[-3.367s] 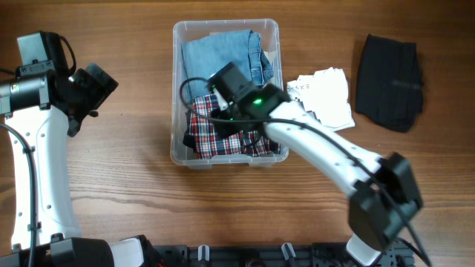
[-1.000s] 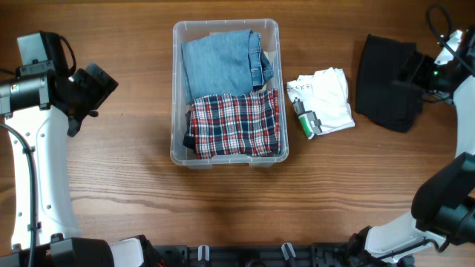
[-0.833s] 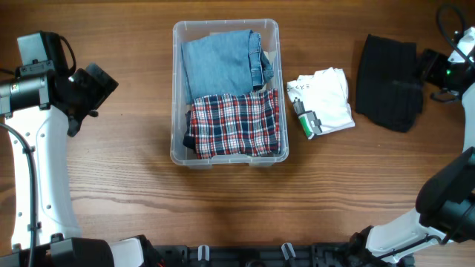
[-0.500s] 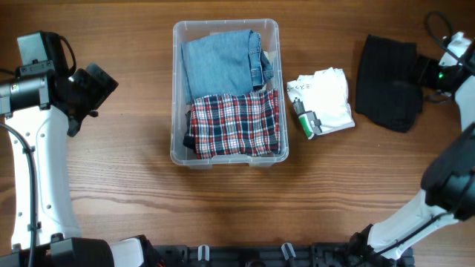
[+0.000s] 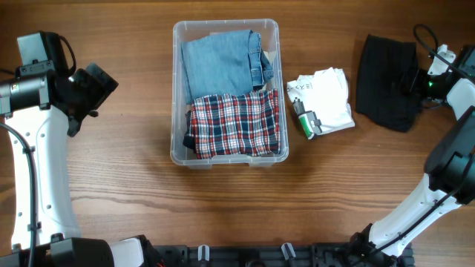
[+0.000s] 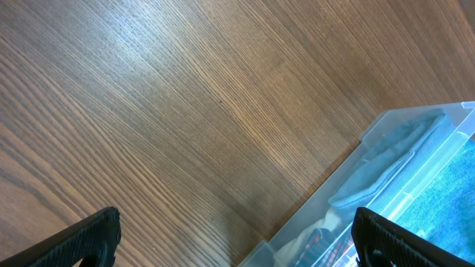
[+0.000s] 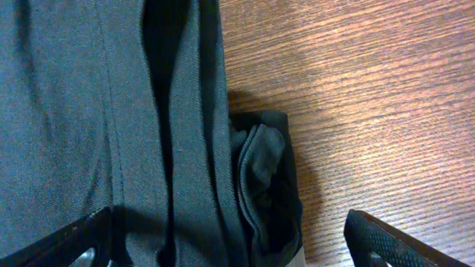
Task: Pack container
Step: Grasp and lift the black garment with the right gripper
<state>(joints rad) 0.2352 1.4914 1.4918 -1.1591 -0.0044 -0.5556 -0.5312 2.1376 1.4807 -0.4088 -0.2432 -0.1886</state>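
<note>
The clear plastic container (image 5: 177, 89) stands at the table's upper middle. It holds folded blue jeans (image 5: 221, 63) and a folded red plaid shirt (image 5: 236, 124). Its corner (image 6: 386, 159) also shows in the left wrist view. My left gripper (image 5: 95, 87) hovers open over bare wood left of the container, with nothing between its fingers (image 6: 89, 237). At the far right, my right gripper (image 5: 414, 78) is open over the right edge of a folded black garment (image 5: 386, 81). In the right wrist view its jaws straddle that black garment (image 7: 111, 111) without closing on it.
A folded white garment (image 5: 325, 96) lies between the container and the black garment, with a small dark and green item (image 5: 305, 119) on its left edge. Bare wooden table (image 5: 223, 208) spreads in front. The arm bases stand at the near edge.
The right arm has left the container, where the plaid shirt now lies, and swung to the far right. Over the last second it shifted slightly by the black garment. The left arm is still.
</note>
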